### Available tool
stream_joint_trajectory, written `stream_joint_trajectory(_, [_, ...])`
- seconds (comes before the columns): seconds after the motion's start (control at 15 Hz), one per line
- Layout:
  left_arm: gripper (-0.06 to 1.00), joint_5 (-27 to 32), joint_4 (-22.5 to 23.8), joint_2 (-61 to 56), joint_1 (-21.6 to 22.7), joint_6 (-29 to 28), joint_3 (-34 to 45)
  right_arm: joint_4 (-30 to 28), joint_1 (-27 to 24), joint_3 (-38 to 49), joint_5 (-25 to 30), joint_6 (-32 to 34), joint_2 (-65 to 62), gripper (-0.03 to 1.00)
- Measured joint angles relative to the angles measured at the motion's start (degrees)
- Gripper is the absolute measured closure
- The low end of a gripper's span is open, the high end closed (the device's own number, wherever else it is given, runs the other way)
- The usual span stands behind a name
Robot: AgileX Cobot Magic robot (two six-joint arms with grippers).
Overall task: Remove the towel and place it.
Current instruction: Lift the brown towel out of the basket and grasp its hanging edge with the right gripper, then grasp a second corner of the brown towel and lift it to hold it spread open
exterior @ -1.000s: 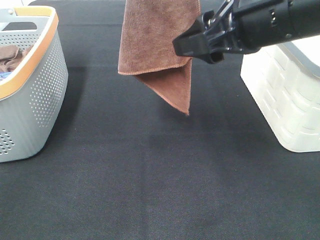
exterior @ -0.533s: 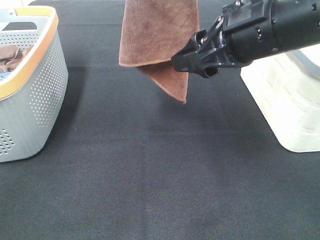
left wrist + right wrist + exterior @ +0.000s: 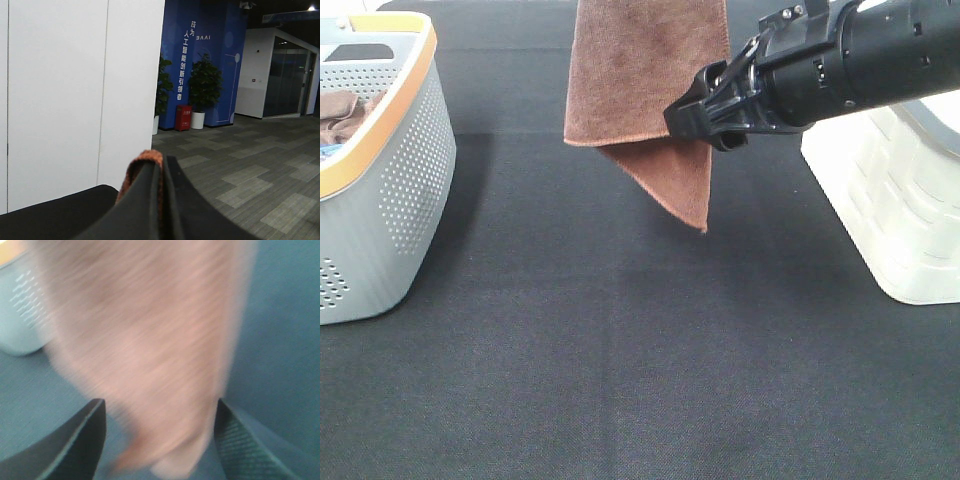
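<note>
The reddish-brown towel [image 3: 640,70] hangs from above the top edge of the exterior high view, over the black table, with one corner pointing down. In the left wrist view my left gripper [image 3: 161,167] is shut on the towel's edge [image 3: 146,159], pinched between the black fingers. My right gripper [image 3: 705,115] reaches in from the right and sits at the towel's lower right edge. In the right wrist view my right gripper [image 3: 160,440] is open, with the blurred towel [image 3: 145,340] hanging between and beyond its fingers [image 3: 82,437].
A grey perforated basket [image 3: 395,200] with an orange rim stands at the left and holds a darker bunched brown cloth [image 3: 342,112]. A white basket [image 3: 895,210] stands at the right, under my right arm. Black cloth [image 3: 620,350] covers the table.
The hanging towel rose a little, then came down again and shifted slightly right. My right gripper dipped and turned at the towel's right edge, staying open.
</note>
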Motion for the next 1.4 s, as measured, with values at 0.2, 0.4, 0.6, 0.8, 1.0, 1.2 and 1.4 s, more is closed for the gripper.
stream_joint_trajectory(0.2, [0.94,0.00,0.00,0.00,0.00,0.00,0.00,0.52,0.00,0.00,0.00,0.06,0.00,0.37])
stream_joint_trajectory(0.4, [0.94,0.00,0.00,0.17,0.00,0.00,0.00,1.15,0.00,0.00,0.00,0.06,0.00,0.51])
stream_joint_trajectory(0.6, [0.94,0.17,0.00,1.38,0.00,0.00,0.00,1.26,0.00,0.00,0.06,0.06,0.00,0.77])
stream_joint_trajectory(0.8, [0.94,0.34,0.00,1.43,0.00,0.00,0.00,1.32,0.00,0.00,0.06,0.06,0.00,0.88])
stream_joint_trajectory(1.0, [0.94,0.34,0.00,1.43,0.00,0.00,0.00,1.32,0.00,0.00,0.06,0.06,0.00,0.89])
stream_joint_trajectory(1.2, [0.94,0.34,0.00,1.43,0.00,0.00,0.00,1.38,0.00,0.00,0.52,0.06,0.00,0.97])
stream_joint_trajectory(1.4, [0.94,0.40,0.11,1.43,0.11,0.00,0.00,1.20,0.00,0.00,2.23,0.06,0.00,0.97])
